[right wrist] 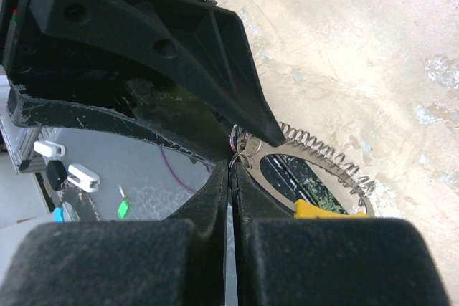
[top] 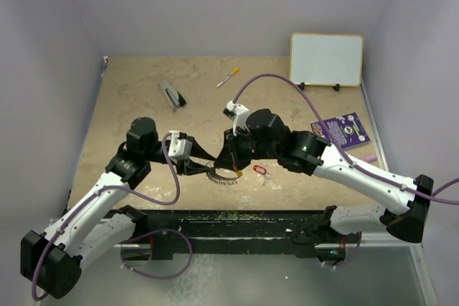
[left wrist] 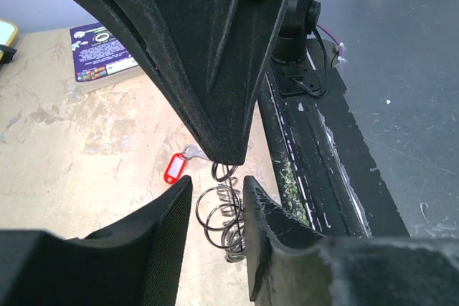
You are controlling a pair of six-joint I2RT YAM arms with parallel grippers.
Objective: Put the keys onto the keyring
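The keyring (top: 224, 176) is held at the front middle of the table between both grippers. My left gripper (top: 195, 168) is partly open round its silver coils (left wrist: 219, 213), which fill the gap between the fingers (left wrist: 165, 234). My right gripper (top: 231, 163) is shut, and its tips (right wrist: 232, 166) pinch a small wire loop at the ring's end. The ring's coils (right wrist: 330, 159) and its yellow segment (right wrist: 312, 209) show in the right wrist view. The keys (top: 262, 172) with the red tag (left wrist: 174, 168) lie loose on the table just right of the ring.
A yellow-tipped marker (top: 228, 77) and a grey-black stapler-like tool (top: 172, 95) lie at the back. A whiteboard (top: 326, 59) stands at the back right, with a purple booklet (top: 344, 130) in front of it. A black strip (top: 237, 220) runs along the table's front edge.
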